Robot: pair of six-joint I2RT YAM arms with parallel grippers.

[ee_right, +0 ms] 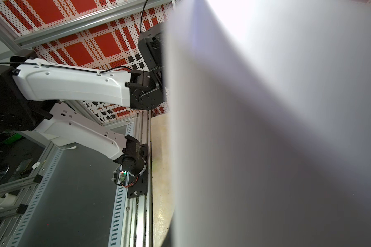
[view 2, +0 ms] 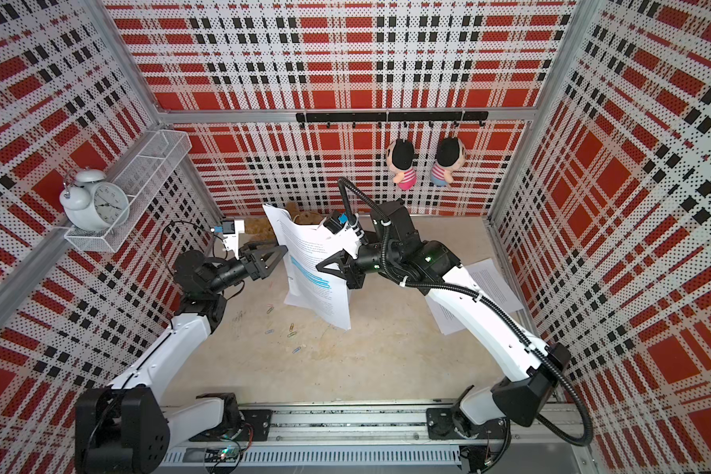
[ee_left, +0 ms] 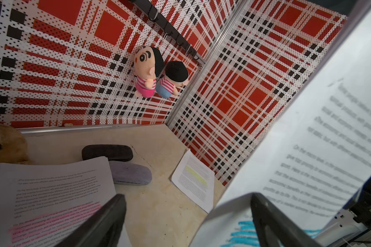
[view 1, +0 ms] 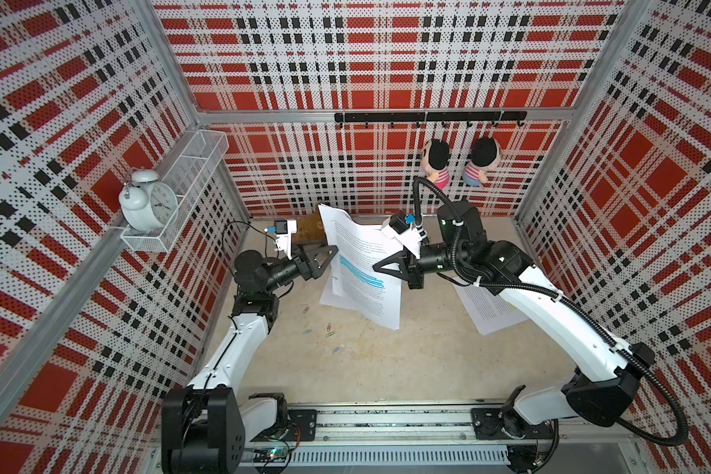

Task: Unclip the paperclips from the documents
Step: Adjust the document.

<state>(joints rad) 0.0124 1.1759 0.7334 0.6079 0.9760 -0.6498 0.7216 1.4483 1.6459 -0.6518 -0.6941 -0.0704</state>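
Blue-banded document (view 1: 365, 296) in right end effector (view 1: 376, 266)

Two slim arms of one build, left arm (view 1: 243, 340) and right arm (view 1: 551, 312): glossy white shells on the long links, matt black at joints, wrists and bulky shoulder housings. Black, triangular, open-framed fingers on left pincer (view 1: 329, 256) and right pincer (view 1: 376, 266). Above each wrist a white camera mount (view 1: 291, 234) with a blue plug. Down the right arm a thick black corrugated hose (view 1: 416, 201), strapped with white zip ties (view 1: 478, 281); along the left only a thin black cable (ee_right: 73, 68). Small round holes in the white shells, ringed screws on the black elbow (ee_right: 147, 99). Black screwed base plate (ee_right: 137, 188) beside a small lit board (ee_right: 121, 177) with red wires.
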